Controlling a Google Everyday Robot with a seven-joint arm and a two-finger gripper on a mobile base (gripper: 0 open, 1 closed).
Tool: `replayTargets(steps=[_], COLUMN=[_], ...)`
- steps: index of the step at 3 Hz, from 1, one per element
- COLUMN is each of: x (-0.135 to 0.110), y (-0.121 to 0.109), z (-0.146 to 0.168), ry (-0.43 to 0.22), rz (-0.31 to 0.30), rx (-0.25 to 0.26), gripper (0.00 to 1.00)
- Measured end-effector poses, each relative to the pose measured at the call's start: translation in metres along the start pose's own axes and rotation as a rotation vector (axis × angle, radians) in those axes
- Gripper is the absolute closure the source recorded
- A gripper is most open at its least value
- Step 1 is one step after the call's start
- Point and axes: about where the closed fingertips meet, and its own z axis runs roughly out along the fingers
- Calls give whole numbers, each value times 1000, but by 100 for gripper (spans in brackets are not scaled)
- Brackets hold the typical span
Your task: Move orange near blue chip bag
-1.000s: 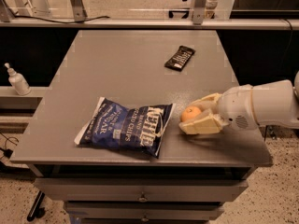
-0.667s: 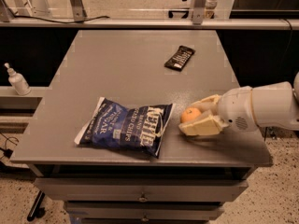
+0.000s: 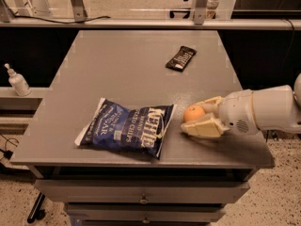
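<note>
The orange (image 3: 194, 112) sits between the two cream fingers of my gripper (image 3: 193, 117), low over the grey table (image 3: 122, 65) near its front right. The fingers are opening off the orange, behind and in front. The white arm reaches in from the right edge. The blue chip bag (image 3: 127, 128) lies flat just left of the orange, with a small gap between the bag's right edge and the fruit.
A small black wrapped bar (image 3: 181, 59) lies at the back right of the table. A white pump bottle (image 3: 18, 81) stands on a lower shelf to the left. The table's front edge runs just below the bag and gripper, with drawers beneath.
</note>
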Motion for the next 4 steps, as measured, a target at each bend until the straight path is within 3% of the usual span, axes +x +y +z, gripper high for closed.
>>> replayTargets(steps=[1,2,3,4], x=[1,1,-14,-52], y=[0,0,-3,-10], z=[1,2,-8,-37], ry=[0,-1,-17,-17], rz=[4,5,-29,-121], rx=[-4,-6,9,46], gripper=[0,0,0,0])
